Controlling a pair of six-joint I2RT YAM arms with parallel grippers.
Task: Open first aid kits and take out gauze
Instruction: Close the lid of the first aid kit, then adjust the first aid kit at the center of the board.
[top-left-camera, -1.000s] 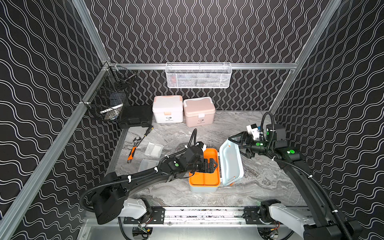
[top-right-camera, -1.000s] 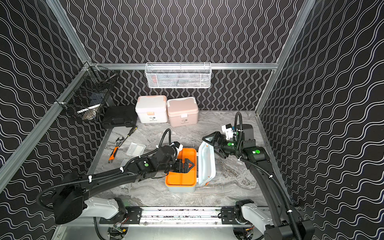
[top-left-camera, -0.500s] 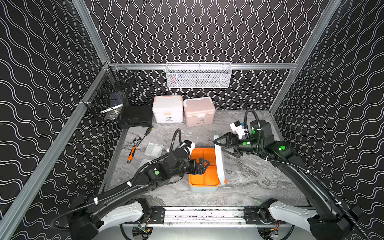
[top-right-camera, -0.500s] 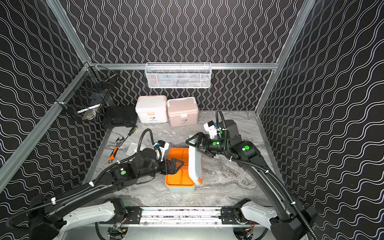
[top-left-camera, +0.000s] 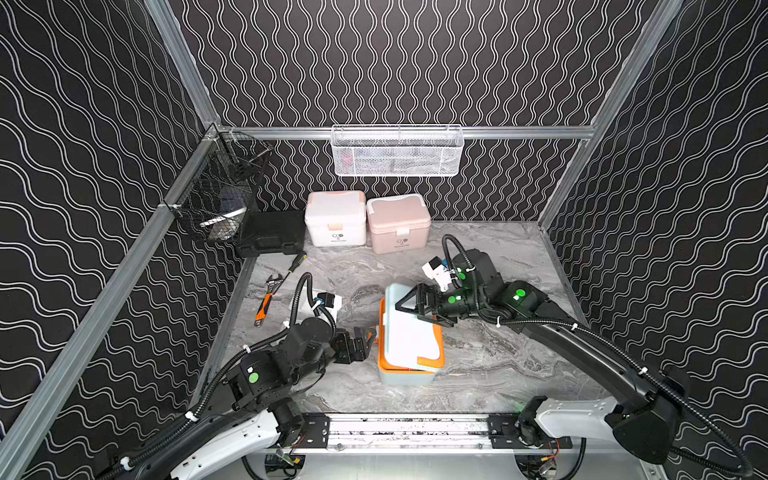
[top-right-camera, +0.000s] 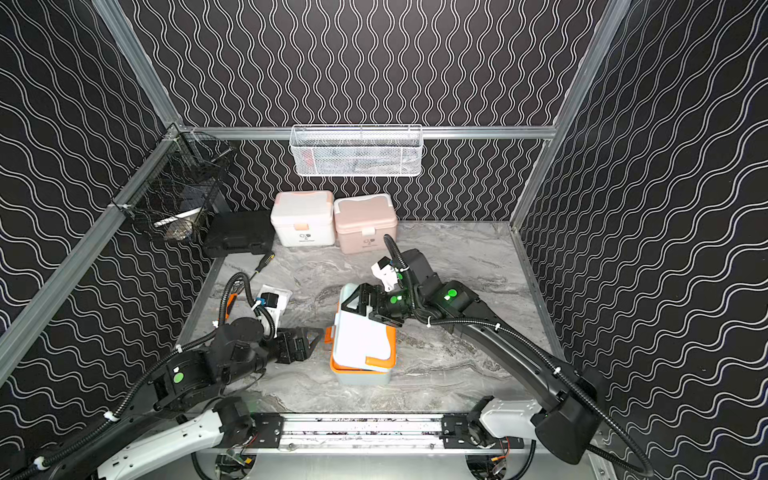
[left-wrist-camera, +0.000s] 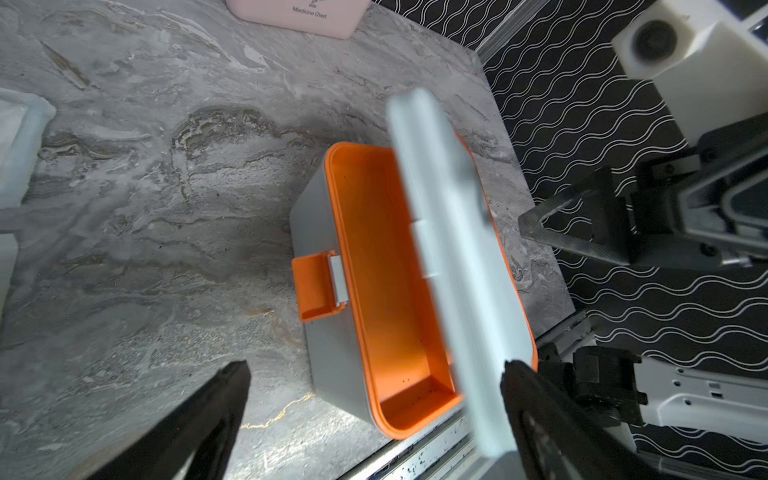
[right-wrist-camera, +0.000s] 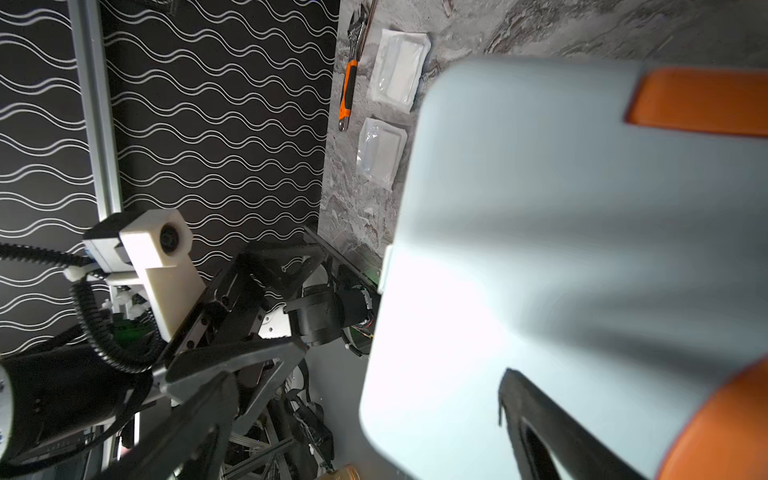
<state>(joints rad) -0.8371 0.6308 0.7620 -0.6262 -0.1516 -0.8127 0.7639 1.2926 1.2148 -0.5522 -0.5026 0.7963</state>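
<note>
On the marble table (top-left-camera: 498, 365) the blue kit (top-left-camera: 405, 376) sits empty, lid (top-left-camera: 409, 332) half down, two gauze packets (right-wrist-camera: 399, 66) out near the wrench (top-left-camera: 266, 299). White kit (top-left-camera: 336, 218) and pink kit (top-left-camera: 398, 224) wait shut. Left gripper (top-left-camera: 368, 338) and right gripper (top-left-camera: 415, 309) spread, empty.

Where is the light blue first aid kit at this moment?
In both top views the light blue kit sits front-centre on the marble table, between the left claw on its latch side and the right claw at its far end.
</note>
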